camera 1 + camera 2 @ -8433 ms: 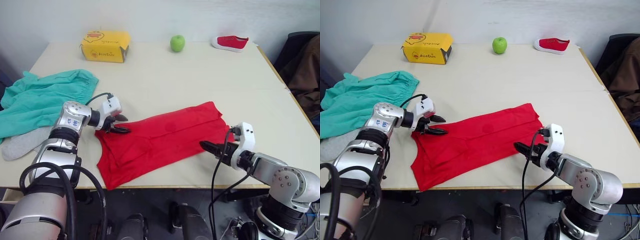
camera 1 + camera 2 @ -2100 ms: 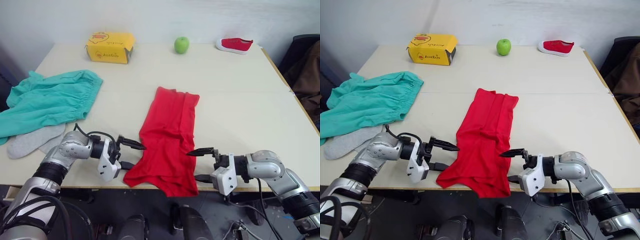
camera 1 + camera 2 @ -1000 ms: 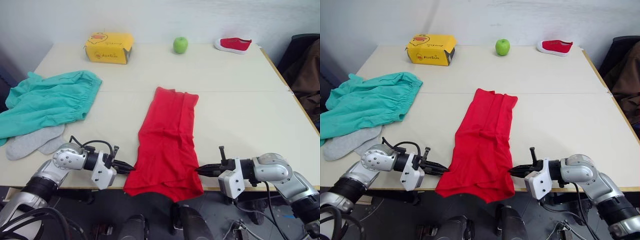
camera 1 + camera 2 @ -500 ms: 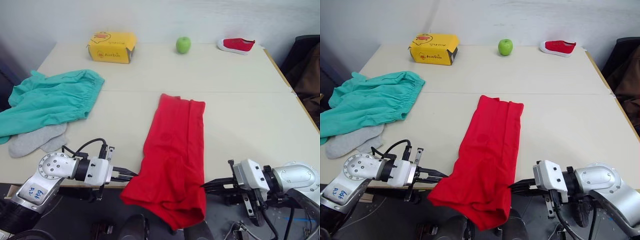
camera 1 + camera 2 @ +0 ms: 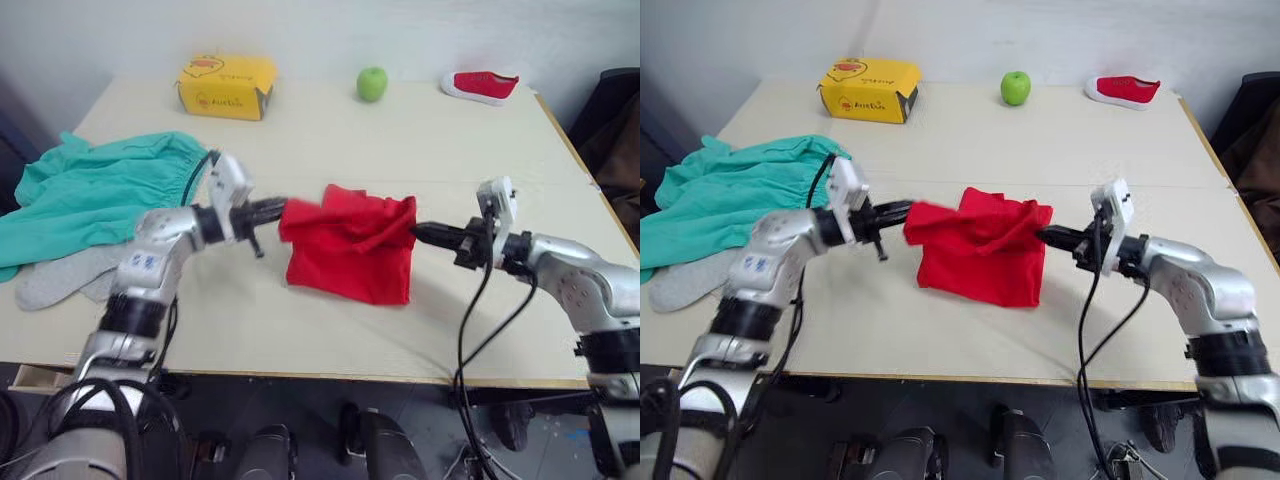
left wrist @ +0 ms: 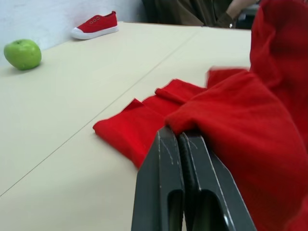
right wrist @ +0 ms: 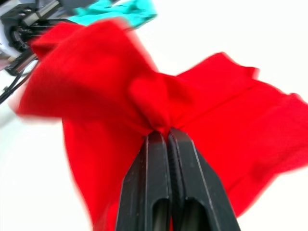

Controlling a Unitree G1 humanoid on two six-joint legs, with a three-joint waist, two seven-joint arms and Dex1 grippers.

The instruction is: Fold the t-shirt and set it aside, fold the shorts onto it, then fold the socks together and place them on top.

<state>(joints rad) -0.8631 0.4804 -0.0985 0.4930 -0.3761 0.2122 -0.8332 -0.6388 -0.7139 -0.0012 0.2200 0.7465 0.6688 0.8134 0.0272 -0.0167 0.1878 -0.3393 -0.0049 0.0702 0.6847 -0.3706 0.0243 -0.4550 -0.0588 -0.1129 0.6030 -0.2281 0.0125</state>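
Observation:
The red t-shirt (image 5: pixel 350 250) lies doubled over at the middle of the table, its near half lifted and carried back over the far half. My left gripper (image 5: pixel 281 211) is shut on the shirt's left corner, and my right gripper (image 5: pixel 418 231) is shut on its right corner. Both corners hang a little above the cloth. The teal shorts (image 5: pixel 85 190) lie spread at the left of the table. Beside them, toward the front edge, sit the grey socks (image 5: pixel 62 278). In the wrist views red cloth (image 6: pixel 231 130) bunches at my shut fingertips (image 7: pixel 163 137).
A yellow box (image 5: pixel 225 86), a green apple (image 5: pixel 372 83) and a small red shoe (image 5: pixel 482 85) stand along the table's far edge. A dark chair with a brown garment (image 5: pixel 618 115) is at the right, past the table's edge.
Both grippers have lifted the shirt's near hem from the table's front edge and carried it away from me, folding the shirt in half. The camera view has shifted too.

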